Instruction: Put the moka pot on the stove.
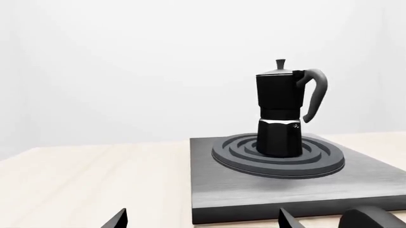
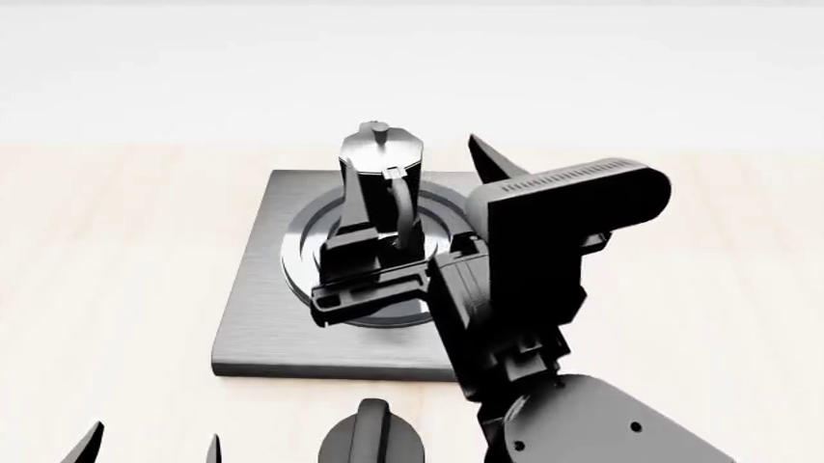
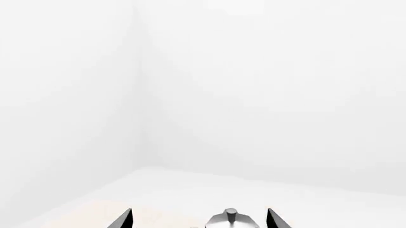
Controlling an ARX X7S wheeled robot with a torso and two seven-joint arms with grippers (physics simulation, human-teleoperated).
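The black moka pot [image 1: 279, 114] stands upright on the ring burner at the centre of the grey stove [image 1: 254, 194]. In the head view the pot [image 2: 373, 169] is on the stove [image 2: 258, 318] with its handle towards me. My right gripper [image 2: 409, 152] is open, raised above and back from the pot and not touching it. In the right wrist view its fingertips [image 3: 123, 219] stand wide apart, with the silvery lid and knob [image 3: 229, 219] between them. My left gripper [image 2: 152, 442] is open and empty, low in front of the stove; it also shows in the left wrist view [image 1: 203, 219].
A black round knob [image 2: 373, 434] sits on the wooden tabletop [image 2: 116, 251] just in front of the stove, also in the left wrist view [image 1: 374, 216]. My right arm [image 2: 554, 289] reaches over the stove's right half. White walls lie behind.
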